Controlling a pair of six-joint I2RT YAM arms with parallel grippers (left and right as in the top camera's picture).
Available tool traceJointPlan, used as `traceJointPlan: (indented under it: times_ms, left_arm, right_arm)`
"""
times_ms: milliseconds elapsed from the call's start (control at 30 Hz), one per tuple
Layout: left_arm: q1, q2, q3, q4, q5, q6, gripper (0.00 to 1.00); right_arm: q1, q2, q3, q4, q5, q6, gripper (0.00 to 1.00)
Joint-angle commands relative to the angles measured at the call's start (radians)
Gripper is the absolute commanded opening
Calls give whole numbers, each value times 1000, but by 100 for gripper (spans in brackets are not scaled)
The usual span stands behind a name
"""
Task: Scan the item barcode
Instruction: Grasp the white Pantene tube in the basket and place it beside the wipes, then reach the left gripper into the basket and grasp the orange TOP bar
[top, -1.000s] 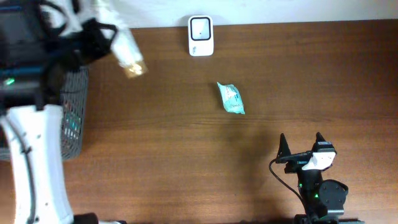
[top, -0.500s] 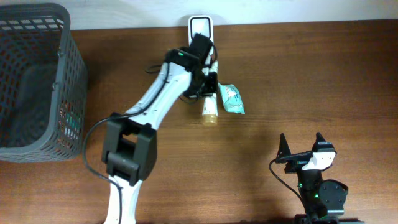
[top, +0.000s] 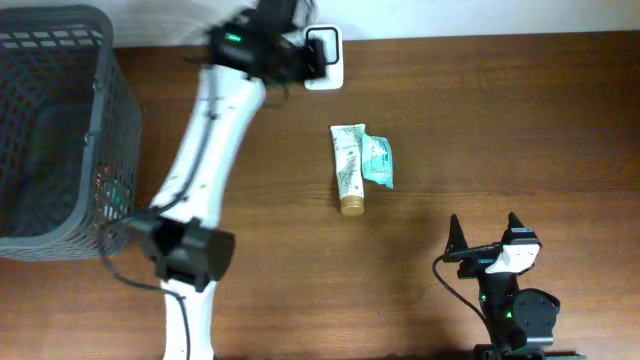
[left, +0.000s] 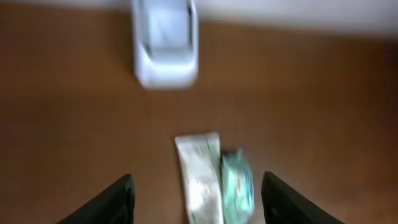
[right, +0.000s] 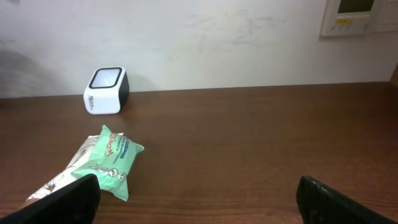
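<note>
Overhead, the left arm is blurred near the scanner (top: 324, 45), so its hand cannot be made out there. A white tube (top: 349, 170) with a tan cap lies mid-counter (top: 520, 120), touching a teal packet (top: 377, 160). A grey basket (top: 60, 40) is cut off at the far left.

Left wrist view, also blurred, shows the left hand (left: 198, 186) with fingers wide apart, holding nothing, above both items.

Right wrist view shows the right hand (right: 199, 196) spread and empty, and the tube mostly hidden behind the packet.
</note>
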Motion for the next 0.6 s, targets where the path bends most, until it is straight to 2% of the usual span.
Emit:
traceJointPlan:
  times_ms: [0,67,100,133,233,333,433,467,533,567]
  left_arm:
    - [205,-116,241,-62,-134,56,80]
    - [365,-156,303,-63,-140,55,82]
    - [448,-171,317,-63,-140,52,93]
    - [558,-183,318,-68,-140,52,95]
    - [778,-183,310,-128,-140,52,99]
    - [933,-183,303,-197,-140,64,100]
    - [1022,-183,214,-212,-89,221,98]
    - [1029,-183,182,-208,-78,243,94]
    - [1033,-183,58,-190,-66,344,90]
    - [1030,-183,-43,-172,-66,406,92]
  right_arm:
    - [5,-6,-7,-1,-13,2,99]
    - [5,-6,-7,-1,-13,2,99]
    - [5,-6,-7,-1,-13,2,99]
    - [5,-6,-7,-1,-13,2,98]
    - [5,-6,-7,-1,-13,2,99]
    - [5,-6,-7,-1,-13,2,99]
    - [5,-6,-7,-1,-13,2,99]
    - [5,-6,-7,-1,-13,2,99]
    - [5,-6,-7,-1,-13,2,99]
    - [5,-6,-7,-1,-13,2,99]
